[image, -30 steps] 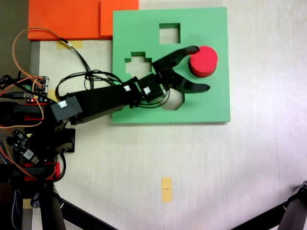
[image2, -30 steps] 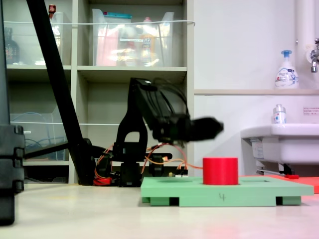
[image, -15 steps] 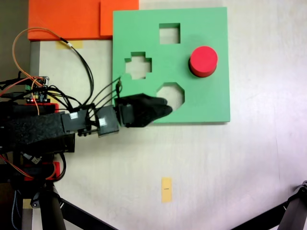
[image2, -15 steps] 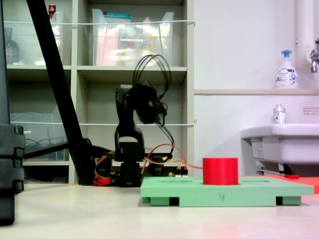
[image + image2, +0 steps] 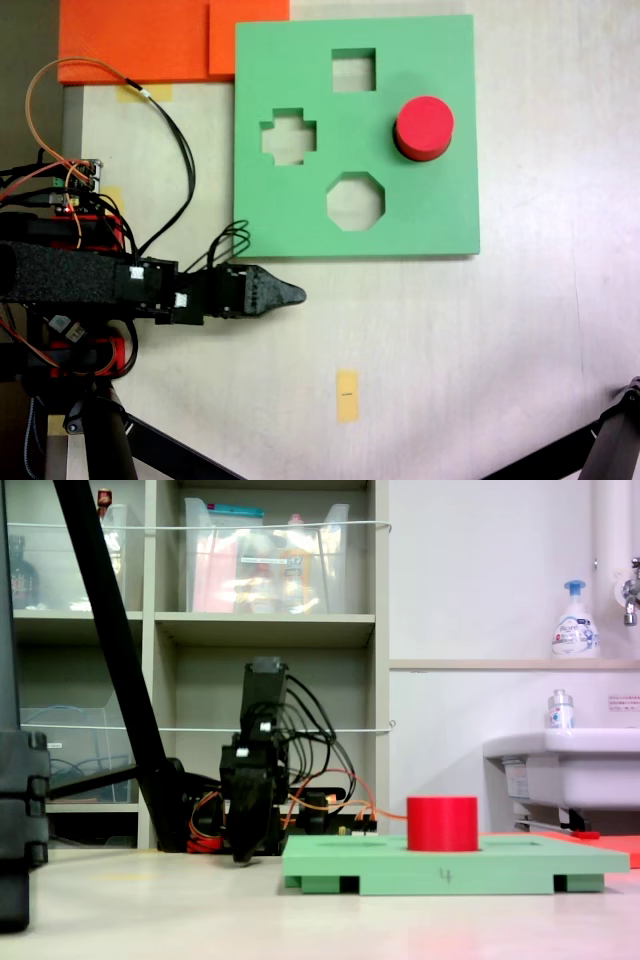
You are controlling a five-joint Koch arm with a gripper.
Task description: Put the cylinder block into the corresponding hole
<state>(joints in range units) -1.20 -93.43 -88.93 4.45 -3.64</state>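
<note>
While the pale tabletop point(image 5: 480, 350) takes up most of the top-down fixed view, the green foam board point(image 5: 440, 210) lies flat on its upper half, w/ one corner touching the orange foam sheets point(image 5: 140, 40) at the top-left edge. From the low side-on fixed view the board point(image 5: 520, 865) shows as a thick slab standing on the table, w/ shelving point(image 5: 270, 630) and a white sink point(image 5: 570, 765) in the bkgd.

Next in size, the black Koch arm point(image 5: 90, 280) stretches across the table from the left of the top-down view, below the board and off it, wires looping around its wrist. Side-on, the arm point(image 5: 255, 770) is folded low, tip pointing down near the table, just left of the board.

Cylinder block point(image 5: 424, 128): bright red, upright, seated at the board's right side in the corresponding hole point(image 5: 402, 147), of which little shows beyond a sliver at the block's lower edge. Side-on, the block point(image 5: 443, 824) stands well proud of the board's top face.

Other cutouts are bare: square point(image 5: 354, 70), cross point(image 5: 289, 137), octagon point(image 5: 355, 201).

Gripper point(image 5: 296, 294) sits near the board's lower edge, well apart from the block, holding nothing. Its tip reads as one dark point in both fixed views, so can't tell if the jaws are together or parted.

A small yellow tape strip point(image 5: 347, 395) lies below.
</note>
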